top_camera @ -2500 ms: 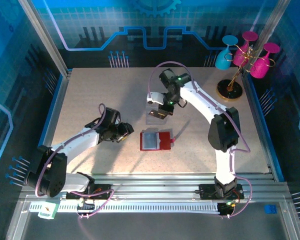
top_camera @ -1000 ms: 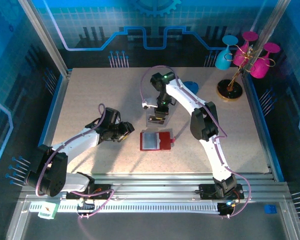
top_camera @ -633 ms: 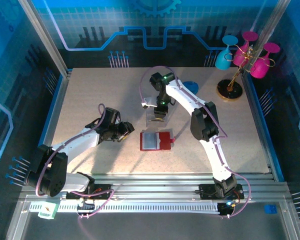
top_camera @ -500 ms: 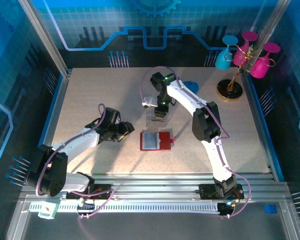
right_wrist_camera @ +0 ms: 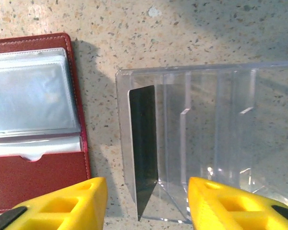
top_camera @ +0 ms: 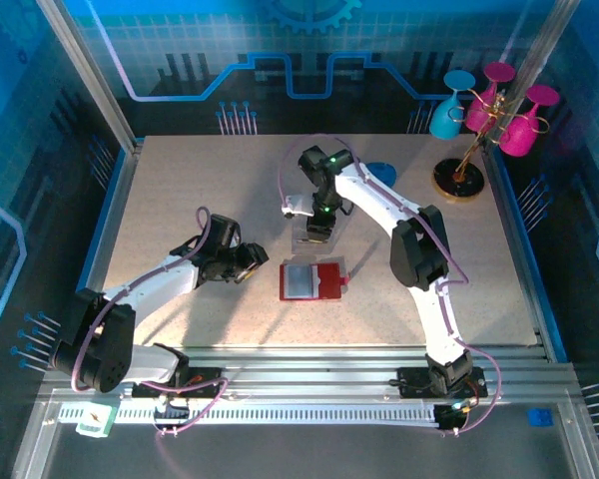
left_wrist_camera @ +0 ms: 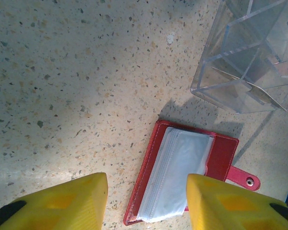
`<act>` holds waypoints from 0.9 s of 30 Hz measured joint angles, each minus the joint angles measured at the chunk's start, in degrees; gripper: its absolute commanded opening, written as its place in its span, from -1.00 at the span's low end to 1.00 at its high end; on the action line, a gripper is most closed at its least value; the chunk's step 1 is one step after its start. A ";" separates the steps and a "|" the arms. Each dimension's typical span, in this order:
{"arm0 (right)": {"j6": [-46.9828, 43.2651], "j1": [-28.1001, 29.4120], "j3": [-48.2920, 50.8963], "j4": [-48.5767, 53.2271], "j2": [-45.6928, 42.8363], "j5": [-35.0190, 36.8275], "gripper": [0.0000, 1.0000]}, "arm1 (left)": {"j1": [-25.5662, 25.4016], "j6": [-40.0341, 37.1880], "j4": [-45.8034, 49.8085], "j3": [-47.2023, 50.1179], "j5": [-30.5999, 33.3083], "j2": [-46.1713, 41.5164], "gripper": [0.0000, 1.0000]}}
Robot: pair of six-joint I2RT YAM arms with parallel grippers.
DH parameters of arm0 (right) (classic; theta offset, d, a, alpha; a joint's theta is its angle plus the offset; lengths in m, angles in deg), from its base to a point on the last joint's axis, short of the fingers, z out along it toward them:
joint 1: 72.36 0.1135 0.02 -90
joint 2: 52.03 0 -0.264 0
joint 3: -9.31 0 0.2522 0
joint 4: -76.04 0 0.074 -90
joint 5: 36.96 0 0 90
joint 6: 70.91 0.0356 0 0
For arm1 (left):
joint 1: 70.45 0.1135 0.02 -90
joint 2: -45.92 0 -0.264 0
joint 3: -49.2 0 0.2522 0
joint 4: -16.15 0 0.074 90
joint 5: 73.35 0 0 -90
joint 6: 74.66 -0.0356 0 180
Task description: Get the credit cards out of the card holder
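Note:
The card holder (top_camera: 312,280), a red wallet, lies open and flat at mid-table with its grey see-through pockets up. It also lies below my left gripper (left_wrist_camera: 146,203), which hovers open just left of it (top_camera: 248,261) with nothing between its yellow fingers. My right gripper (right_wrist_camera: 146,206) is open above a clear plastic tray (right_wrist_camera: 216,120) just behind the card holder (right_wrist_camera: 38,182). One dark credit card (right_wrist_camera: 143,139) stands on edge in the tray's slot nearest the card holder, free of the fingers. No other credit cards can be made out in the pockets.
The clear tray (top_camera: 312,236) has several upright dividers. A stand of coloured goblets (top_camera: 479,110) occupies the back right corner. A small blue object (top_camera: 381,172) lies behind the right arm. Bare tabletop spreads left and right.
My right gripper came down over the clear tray and opened, leaving the dark card standing in the slot. The left arm and the card holder have not moved.

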 measured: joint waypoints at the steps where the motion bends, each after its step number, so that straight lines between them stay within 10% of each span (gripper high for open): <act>1: 0.13 0.09 0.52 -0.28 -0.07 0.09 -0.02 | 0.00 0.00 0.00 0.00 0.00 0.00 -0.05; 27: 1.44 0.20 3.78 -5.73 -0.04 1.60 0.00 | 0.02 0.02 0.02 0.00 0.02 -0.22 -0.05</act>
